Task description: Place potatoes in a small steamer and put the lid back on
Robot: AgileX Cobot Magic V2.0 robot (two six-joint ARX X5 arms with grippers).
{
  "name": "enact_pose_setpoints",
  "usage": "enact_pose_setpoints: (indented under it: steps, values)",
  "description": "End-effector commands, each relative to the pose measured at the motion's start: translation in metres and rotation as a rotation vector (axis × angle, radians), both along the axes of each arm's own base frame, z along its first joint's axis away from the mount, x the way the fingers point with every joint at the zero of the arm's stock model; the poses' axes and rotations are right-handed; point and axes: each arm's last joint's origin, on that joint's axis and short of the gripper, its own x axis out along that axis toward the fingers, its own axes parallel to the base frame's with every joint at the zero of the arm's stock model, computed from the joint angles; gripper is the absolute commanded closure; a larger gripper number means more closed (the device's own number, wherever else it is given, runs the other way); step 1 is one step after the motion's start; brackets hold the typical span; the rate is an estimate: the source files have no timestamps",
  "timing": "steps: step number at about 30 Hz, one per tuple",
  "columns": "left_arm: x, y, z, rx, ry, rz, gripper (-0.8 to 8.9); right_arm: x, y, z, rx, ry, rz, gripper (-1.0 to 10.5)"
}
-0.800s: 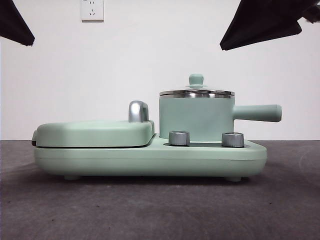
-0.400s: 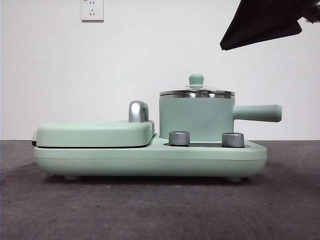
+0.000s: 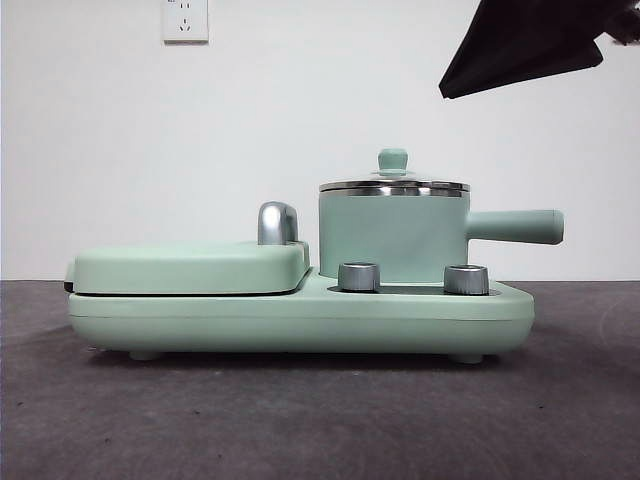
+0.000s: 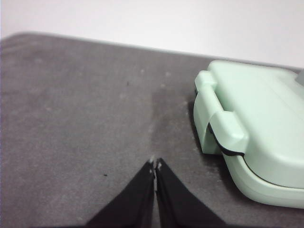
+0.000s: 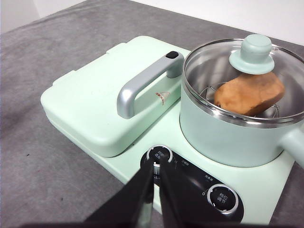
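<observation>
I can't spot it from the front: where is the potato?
In the right wrist view, the potato lies inside the small steamer, under the lid.

Left gripper (image 4: 155, 165) jaws pressed together, tips touching, holding nothing, hanging low over the table (seen in its wrist view only; not in the front view); right gripper (image 5: 156, 164) jaws nearly closed with a thin slit between, empty, raised; one dark arm (image 3: 525, 45) shows at the front view's top right corner.

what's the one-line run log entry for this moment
potato: in pot | lid: on pot | left hand: shut, empty, over table beside griddle | right hand: shut, empty, above knobs
</observation>
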Motion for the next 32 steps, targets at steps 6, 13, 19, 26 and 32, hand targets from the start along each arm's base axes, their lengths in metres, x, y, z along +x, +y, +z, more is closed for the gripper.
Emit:
enact_pose_setpoints:
  steps: [6, 13, 19, 26, 32]
  values:
    - [0.001, 0.000, -0.007, -0.026, 0.020, -0.002, 8.08, 0.000, 0.002, 0.005, 0.011, -0.017, 0.010, 9.3]
    - [0.001, 0.000, -0.007, -0.026, 0.021, -0.002, 8.08, 0.000, 0.002, 0.005, 0.011, -0.017, 0.010, 9.3]
    - [0.001, 0.000, -0.007, -0.026, 0.021, -0.002, 8.08, -0.001, 0.002, 0.006, 0.012, -0.022, 0.011, 9.3]
    - [0.001, 0.000, -0.007, -0.026, 0.021, -0.002, 8.08, -0.001, -0.038, 0.005, -0.068, -0.154, -0.141, 9.3]
    - [0.001, 0.000, -0.007, -0.026, 0.021, -0.002, 8.08, -0.012, -0.095, -0.032, -0.056, -0.158, -0.409, 9.3]
